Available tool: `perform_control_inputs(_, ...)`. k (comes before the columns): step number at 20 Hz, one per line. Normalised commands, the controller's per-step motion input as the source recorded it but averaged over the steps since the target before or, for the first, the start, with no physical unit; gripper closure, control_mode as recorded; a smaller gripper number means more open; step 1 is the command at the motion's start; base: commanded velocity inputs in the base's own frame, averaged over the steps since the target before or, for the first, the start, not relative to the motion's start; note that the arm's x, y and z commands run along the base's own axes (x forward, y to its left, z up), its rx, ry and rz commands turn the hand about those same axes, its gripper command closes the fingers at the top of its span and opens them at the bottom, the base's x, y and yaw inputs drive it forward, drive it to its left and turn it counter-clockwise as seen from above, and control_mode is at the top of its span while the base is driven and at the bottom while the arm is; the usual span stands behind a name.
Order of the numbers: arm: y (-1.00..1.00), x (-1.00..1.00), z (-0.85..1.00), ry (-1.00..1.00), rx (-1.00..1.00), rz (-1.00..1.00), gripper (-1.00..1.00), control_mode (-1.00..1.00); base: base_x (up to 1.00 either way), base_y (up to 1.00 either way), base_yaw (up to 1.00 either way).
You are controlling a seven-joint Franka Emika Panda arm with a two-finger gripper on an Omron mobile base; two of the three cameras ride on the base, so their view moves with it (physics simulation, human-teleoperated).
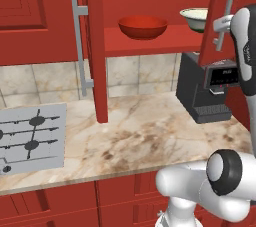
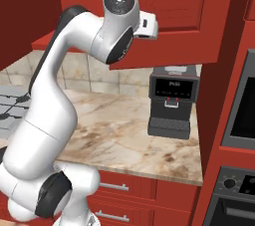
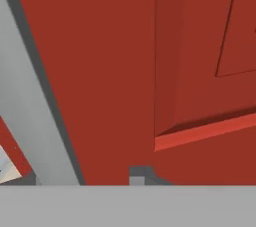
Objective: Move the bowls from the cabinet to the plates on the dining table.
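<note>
You had the gripper [image 1: 223, 22] up at the right-hand door [image 1: 216, 16] of the cabinet [image 1: 145, 46], right beside its long grey handle [image 1: 226, 13]. Whether the fingers were clamped on that handle or already let go, I could not tell; the hand view gave a close look at red door panel with the grey bar [image 3: 30, 106] running down its left side, and a finger tip [image 3: 140, 173] barely poking up at the bottom.

Both doors stood open. The red bowl [image 1: 142, 27] sat on the inner shelf near the middle, and the cream-white bowl [image 1: 195, 18] sat further right on the same shelf, partly hidden behind the right door. The two were well apart.

Below the cabinet, a black coffee machine [image 1: 205, 91] stood on the marble counter [image 1: 145, 141] by the wall, with the grey cooktop [image 1: 30, 138] at the left end.
</note>
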Motion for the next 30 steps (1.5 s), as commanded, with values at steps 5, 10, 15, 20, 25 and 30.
perform_control_inputs(5, -0.69, -0.56, -0.02, 0.0, 0.0, 0.0, 1.0, -1.0, 0.0, 0.0, 0.0)
perform_control_inputs(10, -0.71, -0.54, 0.0, 0.0, 0.0, 0.0, 1.0, -1.0, 0.0, 0.0, 0.0)
perform_control_inputs(15, -0.75, -0.52, 0.0, 0.0, 0.0, 0.01, 1.0, -1.0, 0.0, 0.0, 0.0)
perform_control_inputs(20, -0.85, -0.45, -0.01, 0.0, 0.0, 0.0, 1.0, -1.0, 0.0, 0.0, 0.0)
perform_control_inputs(25, -0.77, -0.47, 0.0, 0.0, 0.0, 0.0, 1.0, -1.0, 0.0, 0.0, 0.0)
perform_control_inputs(30, -0.49, -0.28, 0.0, 0.0, 0.0, 0.0, 1.0, -1.0, 0.0, 0.0, 0.0)
